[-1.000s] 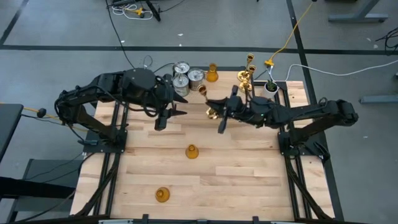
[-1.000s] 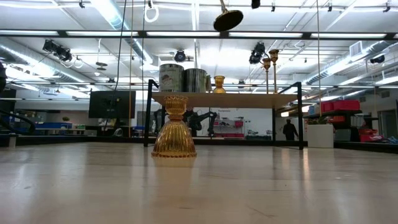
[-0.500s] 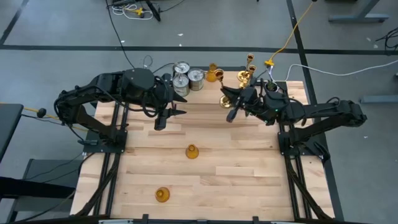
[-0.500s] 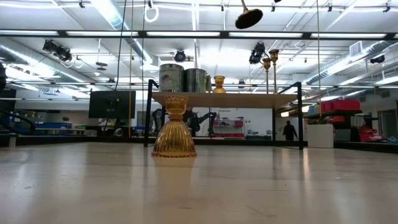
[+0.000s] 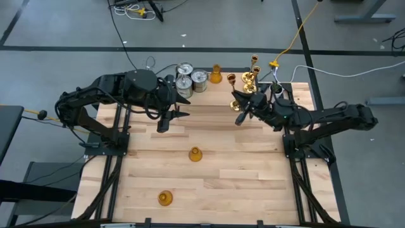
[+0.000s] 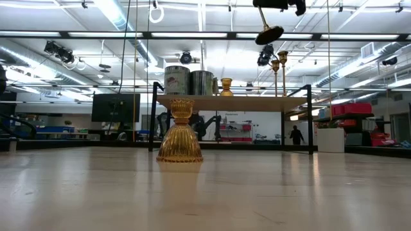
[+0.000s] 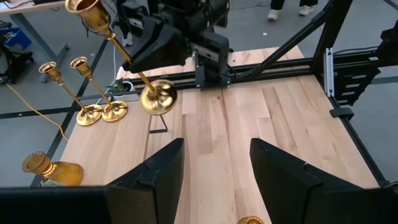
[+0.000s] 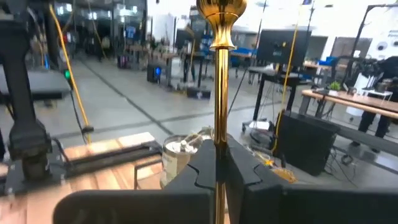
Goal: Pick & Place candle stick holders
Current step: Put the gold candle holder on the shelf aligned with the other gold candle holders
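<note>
Brass holder [image 5: 235,90], clamped in right gripper [image 5: 243,101], has swung over beside brass pair [image 5: 251,75], prob. set-down next; left gripper [image 5: 168,117] idle, fingers apart.

The room was brightly and evenly lit from long ceiling strip lights [image 6: 115,16], which blew out to white glare in the low view. The wooden table [image 5: 209,177] took soft, faint shadows, and its near surface went blurry at table height, with a pale sheen across it. An amber holder [image 6: 180,139] caught warm highlights. In the right wrist view, the brass stem [image 8: 220,93] gleamed sharply while the room behind stayed hazy, with bright patches overexposed.
</note>
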Robot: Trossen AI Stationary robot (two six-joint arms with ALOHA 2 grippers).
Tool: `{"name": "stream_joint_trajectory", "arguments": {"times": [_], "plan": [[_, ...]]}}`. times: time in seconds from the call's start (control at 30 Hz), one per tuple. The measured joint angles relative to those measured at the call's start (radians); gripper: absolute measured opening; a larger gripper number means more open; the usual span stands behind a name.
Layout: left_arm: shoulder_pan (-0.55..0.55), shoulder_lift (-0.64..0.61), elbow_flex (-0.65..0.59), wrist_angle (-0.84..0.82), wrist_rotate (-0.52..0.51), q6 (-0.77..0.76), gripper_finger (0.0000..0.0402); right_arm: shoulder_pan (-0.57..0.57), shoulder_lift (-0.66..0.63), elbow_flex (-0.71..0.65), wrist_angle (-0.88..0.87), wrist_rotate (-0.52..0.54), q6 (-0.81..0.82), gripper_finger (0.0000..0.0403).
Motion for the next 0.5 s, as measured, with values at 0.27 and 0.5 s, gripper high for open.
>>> {"name": "stream_joint_trajectory", "arguments": {"times": [0.27, 0.5], "plan": [[0.000, 0.000, 0.000, 0.000, 0.000, -0.001, 0.0193, -0.050, -0.018, -0.191, 0.316, -0.002, -0.005, 0.0005], [0.000, 0.000, 0.000, 0.001, -0.007, -0.006, 0.0193, -0.096, -0.017, -0.328, 0.517, 0.001, -0.032, 0.0005]]}}
